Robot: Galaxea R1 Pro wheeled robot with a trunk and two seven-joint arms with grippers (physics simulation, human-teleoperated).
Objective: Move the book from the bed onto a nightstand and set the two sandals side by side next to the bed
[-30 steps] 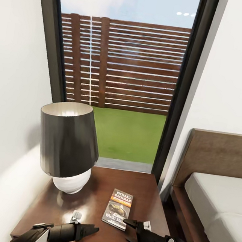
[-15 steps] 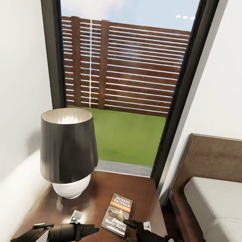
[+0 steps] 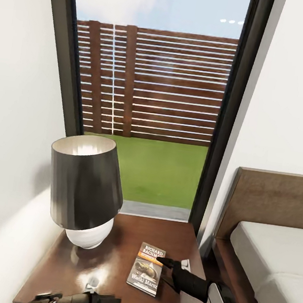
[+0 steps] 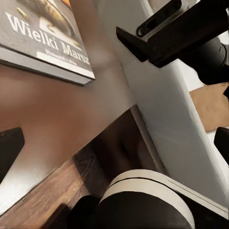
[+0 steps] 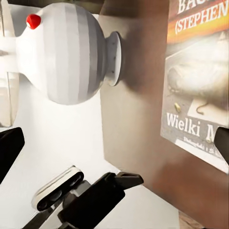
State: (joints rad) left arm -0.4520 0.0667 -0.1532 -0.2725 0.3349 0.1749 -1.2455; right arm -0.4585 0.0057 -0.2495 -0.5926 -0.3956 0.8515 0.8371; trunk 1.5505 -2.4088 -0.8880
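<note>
Both grippers have their jaws apart and hold nothing. The right gripper (image 3: 169,271) hangs just over the right edge of the book (image 3: 147,268). The book lies flat on the nightstand (image 3: 108,269), near the lamp (image 3: 84,188). The left gripper (image 3: 110,302) is low by the front edge. The bed (image 3: 270,261) is beside it.

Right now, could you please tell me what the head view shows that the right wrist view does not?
The head view adds the bed, the lamp's dark shade, and the window with the slatted fence and lawn outside. The right wrist view adds a small red dot on the striped white lamp base, and the "(STEPHEN" lettering on the cover's orange strip. Shared: the book lying flat on the nightstand, with the lamp base beside it.
</note>
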